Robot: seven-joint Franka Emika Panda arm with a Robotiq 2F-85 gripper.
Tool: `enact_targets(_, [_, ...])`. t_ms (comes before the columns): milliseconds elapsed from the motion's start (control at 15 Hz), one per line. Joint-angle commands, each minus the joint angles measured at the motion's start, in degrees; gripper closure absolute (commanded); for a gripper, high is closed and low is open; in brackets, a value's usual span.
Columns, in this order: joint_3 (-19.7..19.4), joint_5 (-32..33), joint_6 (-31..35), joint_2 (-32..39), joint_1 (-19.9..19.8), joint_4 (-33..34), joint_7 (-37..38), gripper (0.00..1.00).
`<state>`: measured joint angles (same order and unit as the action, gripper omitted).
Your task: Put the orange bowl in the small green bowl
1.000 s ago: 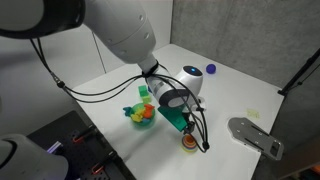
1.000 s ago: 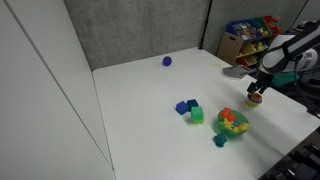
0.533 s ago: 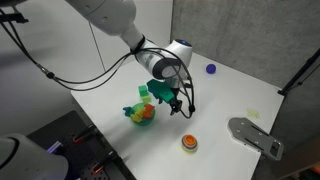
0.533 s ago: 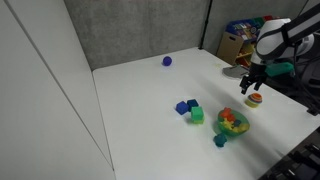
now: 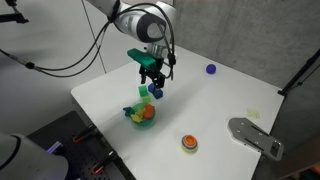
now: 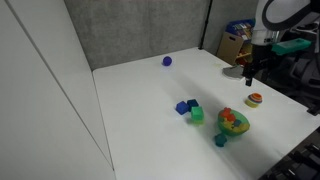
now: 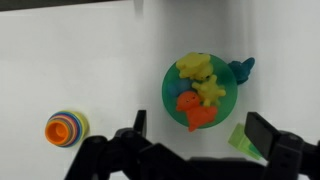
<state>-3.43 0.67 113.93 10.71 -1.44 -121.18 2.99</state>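
Note:
The orange bowl (image 5: 188, 142) sits nested in a stack of small bowls on the white table; their rims of different colours show around it. The stack also shows in an exterior view (image 6: 254, 98) and at the left of the wrist view (image 7: 62, 128), with several coloured rims (image 7: 82, 124) around the orange. My gripper (image 5: 154, 88) is open and empty, raised well above the table. It hangs over the toy pile and apart from the bowls (image 6: 248, 78). In the wrist view its two fingers (image 7: 200, 135) stand wide apart.
A green dish of multicoloured toys (image 5: 141, 113) (image 6: 232, 121) (image 7: 203, 90) lies under the gripper, with a teal piece (image 7: 243, 68) beside it. Blue and green blocks (image 6: 190, 110) lie nearby. A blue ball (image 5: 210, 70) sits far back. A grey flat object (image 5: 255, 135) lies at the table edge.
The gripper was low at the bowls one second ago. It has let go, risen and moved away over the toy pile. The nested bowls stay on the table.

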Motion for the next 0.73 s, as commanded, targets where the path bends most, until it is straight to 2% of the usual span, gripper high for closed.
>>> enact_targets(0, [1.0,1.8,-2.7,-9.8,1.0,-5.1,1.2,0.0])
enact_targets(467, [2.8,1.1,-4.6,-20.8,1.1,-11.1,1.1,0.0])
enact_targets(533, [2.7,0.4,-4.1,-17.6,1.0,-8.7,0.2,0.0])
enact_targets(667, [2.7,0.4,-4.1,-18.4,1.0,-9.3,0.2,0.0])
